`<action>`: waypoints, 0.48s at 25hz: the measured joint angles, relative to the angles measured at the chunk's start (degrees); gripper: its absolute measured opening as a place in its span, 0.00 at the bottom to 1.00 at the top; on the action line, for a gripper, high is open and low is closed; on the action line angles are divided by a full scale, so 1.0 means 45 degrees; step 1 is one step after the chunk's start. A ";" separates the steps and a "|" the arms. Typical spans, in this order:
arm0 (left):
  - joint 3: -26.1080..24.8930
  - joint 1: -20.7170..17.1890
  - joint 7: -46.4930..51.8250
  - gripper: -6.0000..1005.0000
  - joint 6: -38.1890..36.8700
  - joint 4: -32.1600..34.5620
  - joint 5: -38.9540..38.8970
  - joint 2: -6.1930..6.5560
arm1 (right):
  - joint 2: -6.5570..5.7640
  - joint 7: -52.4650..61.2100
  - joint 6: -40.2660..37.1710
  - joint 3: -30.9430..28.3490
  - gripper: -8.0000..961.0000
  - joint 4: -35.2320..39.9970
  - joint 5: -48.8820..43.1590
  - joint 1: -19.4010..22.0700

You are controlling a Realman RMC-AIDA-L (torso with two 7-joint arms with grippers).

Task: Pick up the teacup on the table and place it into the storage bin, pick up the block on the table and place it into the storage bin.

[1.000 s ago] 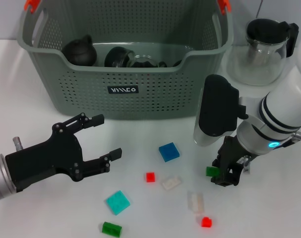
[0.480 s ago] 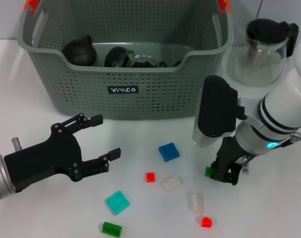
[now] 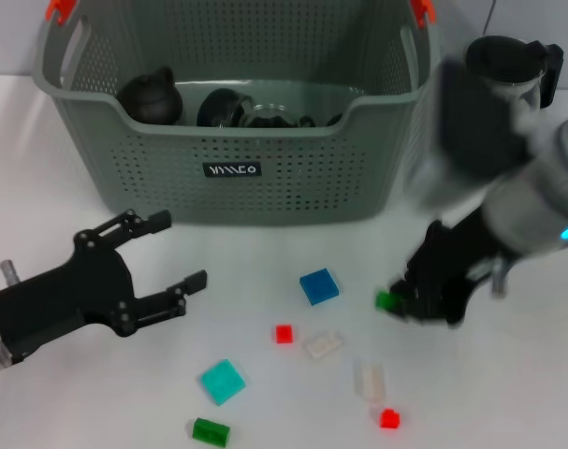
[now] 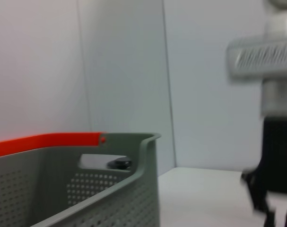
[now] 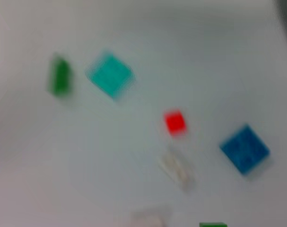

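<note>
The grey-green storage bin (image 3: 237,150) stands at the back, and its rim (image 4: 134,156) also shows in the left wrist view. Dark rounded vessels (image 3: 151,95) lie inside it; no teacup shows on the table. My right gripper (image 3: 410,301) is shut on a small green block (image 3: 386,301), held just above the table right of the blue block (image 3: 318,285). The green block's edge (image 5: 213,224) shows in the right wrist view. My left gripper (image 3: 181,250) hovers open at the lower left, with nothing between its fingers.
Loose blocks lie on the white table: red (image 3: 284,333), white (image 3: 324,345), another white (image 3: 369,380), small red (image 3: 388,418), teal (image 3: 222,381), green (image 3: 210,431). A glass pitcher (image 3: 508,61) with a black lid stands right of the bin, behind my right arm.
My right gripper has risen and shifted left with the green block, and the right arm swings up fast. My left gripper has drifted left.
</note>
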State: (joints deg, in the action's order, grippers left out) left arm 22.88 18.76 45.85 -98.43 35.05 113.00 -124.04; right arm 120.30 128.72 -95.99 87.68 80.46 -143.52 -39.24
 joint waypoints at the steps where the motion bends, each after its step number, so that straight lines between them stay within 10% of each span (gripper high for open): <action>1: -0.0114 -0.0024 -0.0013 0.82 0.0008 0.0008 0.0064 0.0007 | 0.0000 0.0080 -0.0778 -0.0731 0.21 0.0879 0.0534 0.0030; 6: -0.0477 -0.0112 -0.0202 0.82 0.0007 0.0023 0.0270 0.0005 | -0.0033 0.1112 -0.2672 -0.5000 0.21 0.3626 0.4578 -0.0834; 12: -0.0347 0.0102 -0.0234 0.82 -0.0032 -0.0059 0.0279 -0.0010 | -0.0210 0.1774 0.0530 -0.7662 0.22 0.2277 0.5272 -0.2609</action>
State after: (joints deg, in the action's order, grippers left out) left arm 21.31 19.22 44.80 -98.57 34.79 114.25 -124.09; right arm 119.36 136.71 -93.60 53.20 90.71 -119.80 -50.99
